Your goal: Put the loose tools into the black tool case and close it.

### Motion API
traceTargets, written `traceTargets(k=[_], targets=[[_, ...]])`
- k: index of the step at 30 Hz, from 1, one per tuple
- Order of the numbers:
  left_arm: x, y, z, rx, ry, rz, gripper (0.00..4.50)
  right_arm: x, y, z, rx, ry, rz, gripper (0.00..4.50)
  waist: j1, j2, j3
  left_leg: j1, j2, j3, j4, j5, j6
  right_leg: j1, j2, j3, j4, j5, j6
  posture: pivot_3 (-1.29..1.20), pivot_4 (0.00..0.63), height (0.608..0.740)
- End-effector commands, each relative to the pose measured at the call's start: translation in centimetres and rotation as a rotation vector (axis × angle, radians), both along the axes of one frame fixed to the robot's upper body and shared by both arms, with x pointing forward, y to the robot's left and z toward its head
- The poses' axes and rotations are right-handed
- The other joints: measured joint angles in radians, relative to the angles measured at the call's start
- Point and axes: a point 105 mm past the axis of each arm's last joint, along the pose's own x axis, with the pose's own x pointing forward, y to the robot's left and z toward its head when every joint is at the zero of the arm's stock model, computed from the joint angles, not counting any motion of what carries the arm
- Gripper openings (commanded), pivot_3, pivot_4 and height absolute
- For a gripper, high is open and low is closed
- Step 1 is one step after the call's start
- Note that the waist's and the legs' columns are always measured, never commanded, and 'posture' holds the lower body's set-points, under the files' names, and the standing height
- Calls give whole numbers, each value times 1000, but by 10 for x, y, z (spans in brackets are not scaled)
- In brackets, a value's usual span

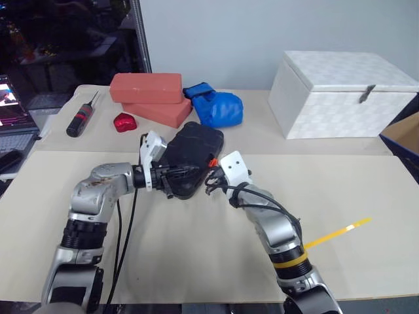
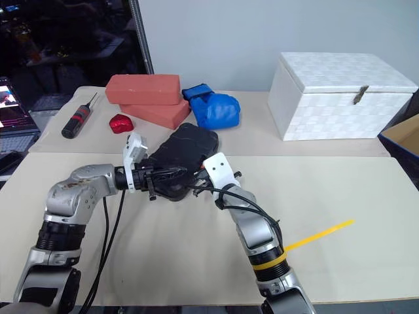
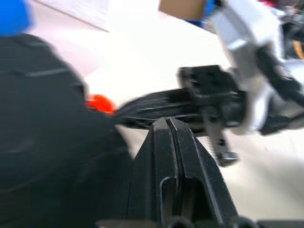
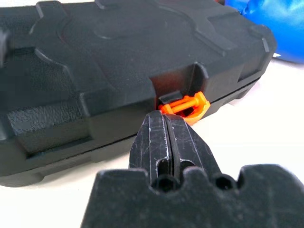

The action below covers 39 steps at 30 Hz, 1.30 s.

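Note:
The black tool case (image 1: 196, 145) lies on the table with its lid down, between my two grippers. Its small orange latch (image 4: 187, 105) sticks out from the front edge. My right gripper (image 4: 164, 122) is shut and empty, its tips just in front of the latch. My left gripper (image 3: 167, 123) is also shut with nothing in it, reaching in at the case's near left side (image 1: 185, 173). The left wrist view shows the right gripper's fingers (image 3: 209, 97) close ahead and the latch (image 3: 99, 103) beside the dark case. The only loose tool in view is a screwdriver at far left.
Behind the case lie two red bricks (image 1: 147, 88), a blue glove (image 1: 216, 106) and a small red object (image 1: 123, 122). A stubby black screwdriver with a red band (image 1: 80, 118) lies far left. A white box (image 1: 340, 91) stands back right. A yellow strip (image 1: 337, 233) lies near right.

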Motion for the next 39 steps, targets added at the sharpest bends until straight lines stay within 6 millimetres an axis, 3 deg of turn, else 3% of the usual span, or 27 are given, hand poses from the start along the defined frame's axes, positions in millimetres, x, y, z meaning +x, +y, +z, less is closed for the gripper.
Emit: traceTargets(k=[1, 3, 8, 18, 24, 30, 39], targets=[[20, 7, -1, 159, -79, 111, 40, 5, -10, 21, 34, -55, -39, 0, 3, 0, 0, 0, 0, 0, 0, 0, 0, 0, 0, 0, 0, 0, 0, 0, 150, 736], [29, 10, -12, 271, -104, 148, 40, 8, -12, 23, 33, -58, -52, 0, 6, 0, 0, 0, 0, 0, 0, 0, 0, 0, 0, 0, 0, 0, 0, 0, 150, 736], [31, 9, -41, 373, -20, 127, 40, 10, -17, 30, 35, -68, -78, 0, 10, 0, 0, 1, 0, 0, 0, 1, -1, 1, 0, 0, 1, 1, 0, 0, 150, 736], [31, 6, -48, 382, -7, 106, 40, 18, -30, 7, -30, 11, -160, 0, 14, 0, 0, 3, 0, 0, 2, 1, -1, 3, 0, 0, 2, 1, 0, 0, 150, 736], [31, 6, -51, 385, -5, 102, 40, 25, -19, 4, -22, 31, -115, 0, 13, 0, 0, 8, 0, 0, 2, 1, -1, 7, 0, 0, 2, 1, 0, 0, 150, 736], [29, 6, -55, 389, 2, 103, 40, 33, -4, 14, -15, 0, -92, 0, 9, 0, 0, 10, 0, 0, 2, 1, -1, 10, 0, -1, 1, 1, 0, 0, 150, 736], [25, 5, -68, 406, 29, 106, 40, 25, 22, 20, -9, -7, -55, 0, -3, 0, 0, 13, 0, 0, 2, 1, -1, 12, 0, 0, 1, 1, 0, 0, 150, 736]])
